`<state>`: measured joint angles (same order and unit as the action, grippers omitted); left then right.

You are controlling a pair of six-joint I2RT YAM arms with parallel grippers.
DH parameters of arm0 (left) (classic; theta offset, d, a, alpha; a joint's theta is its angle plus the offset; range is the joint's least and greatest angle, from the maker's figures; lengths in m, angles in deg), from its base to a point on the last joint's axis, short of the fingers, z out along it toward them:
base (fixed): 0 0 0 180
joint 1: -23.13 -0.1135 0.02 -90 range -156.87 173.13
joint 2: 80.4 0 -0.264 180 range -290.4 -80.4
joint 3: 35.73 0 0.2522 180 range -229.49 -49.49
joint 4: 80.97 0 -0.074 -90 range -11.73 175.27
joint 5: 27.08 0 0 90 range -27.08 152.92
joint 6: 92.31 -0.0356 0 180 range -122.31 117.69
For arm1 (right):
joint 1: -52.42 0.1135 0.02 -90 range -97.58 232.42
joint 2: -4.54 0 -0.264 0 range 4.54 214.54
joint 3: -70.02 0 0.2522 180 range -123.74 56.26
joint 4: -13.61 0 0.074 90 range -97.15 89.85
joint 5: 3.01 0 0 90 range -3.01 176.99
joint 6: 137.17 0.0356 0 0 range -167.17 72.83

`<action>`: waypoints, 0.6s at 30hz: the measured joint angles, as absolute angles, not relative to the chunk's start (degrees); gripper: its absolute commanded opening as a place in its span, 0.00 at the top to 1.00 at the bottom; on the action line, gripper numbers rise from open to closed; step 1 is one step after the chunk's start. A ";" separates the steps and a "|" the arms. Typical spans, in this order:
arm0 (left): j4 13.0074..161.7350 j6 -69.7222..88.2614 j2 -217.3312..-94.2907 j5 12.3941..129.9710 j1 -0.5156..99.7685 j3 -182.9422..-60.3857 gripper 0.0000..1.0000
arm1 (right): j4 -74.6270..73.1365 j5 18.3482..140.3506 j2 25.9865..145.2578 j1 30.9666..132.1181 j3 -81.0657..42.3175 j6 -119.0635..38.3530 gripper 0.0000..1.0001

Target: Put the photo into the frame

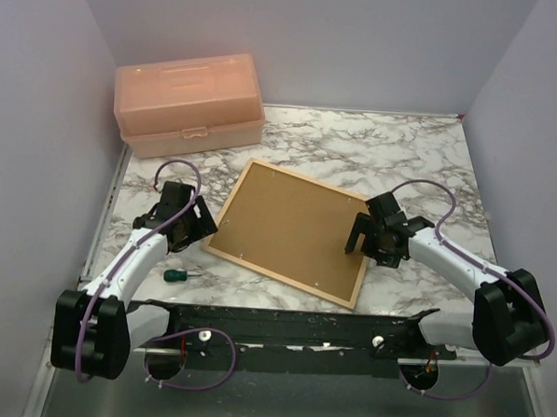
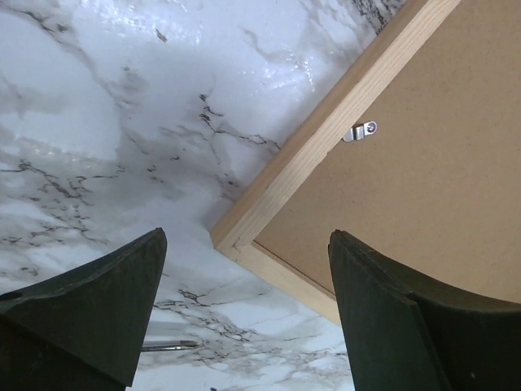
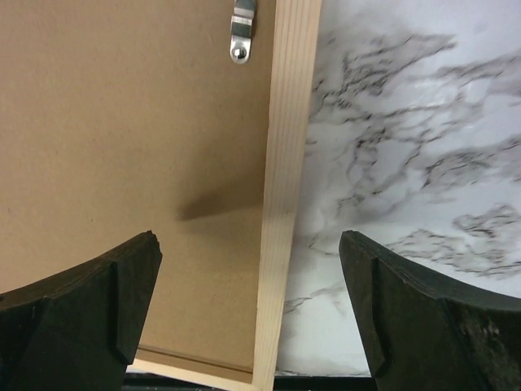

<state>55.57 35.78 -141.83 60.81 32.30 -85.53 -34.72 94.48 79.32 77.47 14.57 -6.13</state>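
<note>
The frame (image 1: 228, 206) of light-wood bars lies back-up on the marble table, filled by a brown backing board (image 1: 291, 230). The photo is hidden. My left gripper (image 1: 203, 228) hovers open at the frame's left corner; in its wrist view the left gripper (image 2: 247, 236) spans that corner of the frame (image 2: 326, 134), holding nothing. My right gripper (image 1: 363, 239) stands open over the right bar. In the right wrist view the right gripper (image 3: 248, 238) straddles the frame's bar (image 3: 289, 147), one finger over the board (image 3: 122, 122) and one over the marble, gripping nothing.
A peach toolbox (image 1: 191, 101) stands at the back left. A green-handled screwdriver (image 1: 177, 275) lies near the left arm, its tip (image 2: 167, 345) below the left fingers. Small metal clips (image 2: 360, 131) (image 3: 242, 32) sit on the board's rim. Walls close in on three sides.
</note>
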 measured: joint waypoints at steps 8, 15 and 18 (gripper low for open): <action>60.58 34.90 -152.02 68.94 32.08 -85.55 0.17 | -29.78 86.21 80.33 77.47 18.15 -3.62 0.00; 64.69 34.11 -154.03 74.41 31.47 -84.65 0.19 | -29.86 84.36 82.76 77.15 16.10 -4.04 0.00; 67.66 34.09 -152.33 74.93 31.90 -82.64 0.20 | -31.00 84.75 84.37 76.99 14.55 -5.26 0.00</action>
<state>67.66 34.09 -152.33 74.93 31.90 -82.64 -31.00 84.75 84.37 76.99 14.55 -5.26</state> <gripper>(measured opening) 0.808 0.997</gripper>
